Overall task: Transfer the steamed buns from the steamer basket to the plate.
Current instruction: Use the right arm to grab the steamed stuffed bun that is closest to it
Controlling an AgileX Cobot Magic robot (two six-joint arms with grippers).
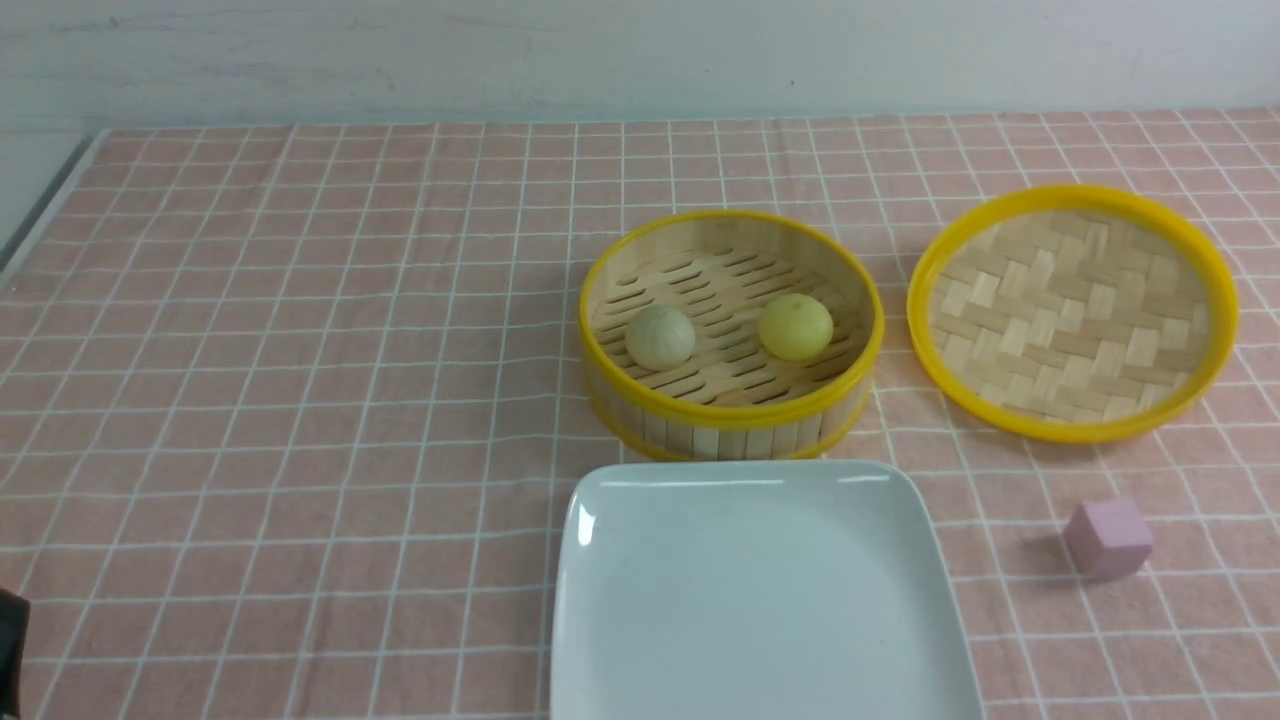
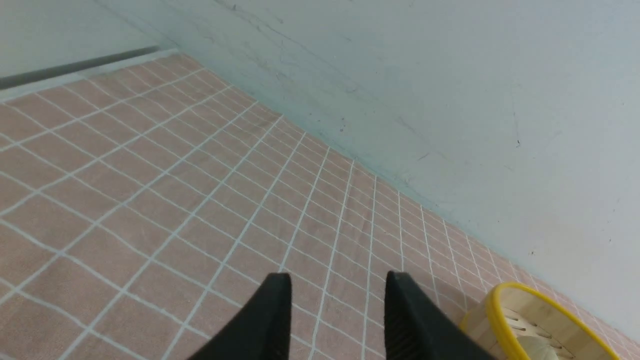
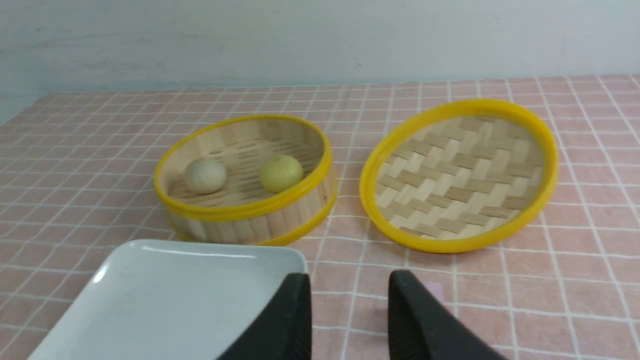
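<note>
Glossy white plate (image 1: pixel 760 600), yellow bun (image 1: pixel 795 327), beige bun (image 1: pixel 660 336)

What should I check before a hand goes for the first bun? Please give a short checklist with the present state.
1. Both buns in the round bamboo steamer basket: pale beige bun and bright yellow bun sit apart on its floor: ok.
2. Basket uncovered: the woven bamboo lid lies beside it: ok.
3. Glossy white squarish plate has nothing on it: ok.
4. Left hand open, holding nothing: ok.
5. Right hand open, holding nothing: ok.
6. A hand over a bun: not ok; in the front view, neither is near the basket.
</note>
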